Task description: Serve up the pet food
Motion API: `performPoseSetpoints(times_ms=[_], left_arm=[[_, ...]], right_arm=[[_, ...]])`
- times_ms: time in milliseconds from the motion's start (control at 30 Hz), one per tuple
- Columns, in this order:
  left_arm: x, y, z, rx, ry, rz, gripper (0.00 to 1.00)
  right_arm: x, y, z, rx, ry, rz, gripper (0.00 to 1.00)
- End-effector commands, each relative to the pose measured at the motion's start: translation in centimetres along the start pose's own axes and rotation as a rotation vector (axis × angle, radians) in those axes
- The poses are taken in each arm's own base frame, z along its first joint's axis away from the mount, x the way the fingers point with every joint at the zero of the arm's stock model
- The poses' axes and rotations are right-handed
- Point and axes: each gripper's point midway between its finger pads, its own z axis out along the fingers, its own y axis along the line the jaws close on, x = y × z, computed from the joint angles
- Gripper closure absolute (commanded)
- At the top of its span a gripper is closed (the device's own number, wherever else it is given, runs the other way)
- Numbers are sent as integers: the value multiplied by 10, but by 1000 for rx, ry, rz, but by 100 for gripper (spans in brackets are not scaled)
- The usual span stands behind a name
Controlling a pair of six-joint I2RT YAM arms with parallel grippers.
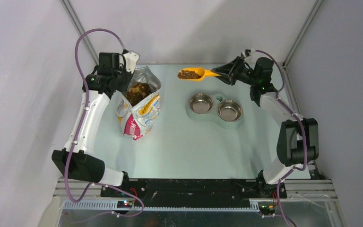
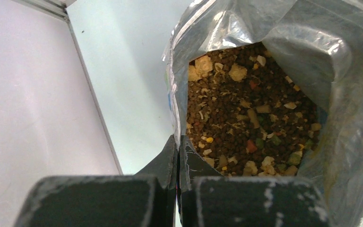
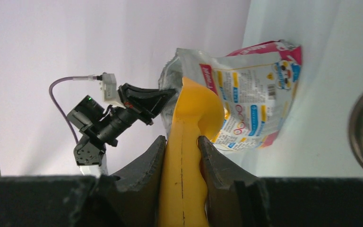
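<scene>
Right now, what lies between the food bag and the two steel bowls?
Nothing: in the top view the table between bag and bowls is bare. The yellow scoop of pet food hangs farther back, in the right gripper.

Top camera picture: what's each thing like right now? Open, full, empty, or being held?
bag: open, standing up, pet food inside.
yellow scoop: loaded with pet food, held level by its handle.
left bowl: empty.
right bowl: empty.
left gripper: shut on the bag's rim.
right gripper: shut on the yellow scoop's handle.
</scene>
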Motion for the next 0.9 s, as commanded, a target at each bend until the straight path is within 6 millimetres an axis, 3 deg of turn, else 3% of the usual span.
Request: performPoseSetpoints(times_ms=[0,367,867], left_arm=[[-7,-3,1,35,-21,-61,100],[-14,-12,-14,79,-72,-87,100],[-7,-19,-17,95,-78,-103,100]], right_arm=[[-8,0,-31,13,-65,-77,100],[-29,-70,-88,205,-203,-36,100],[-32,-124,-102,402,-225,-120,100]])
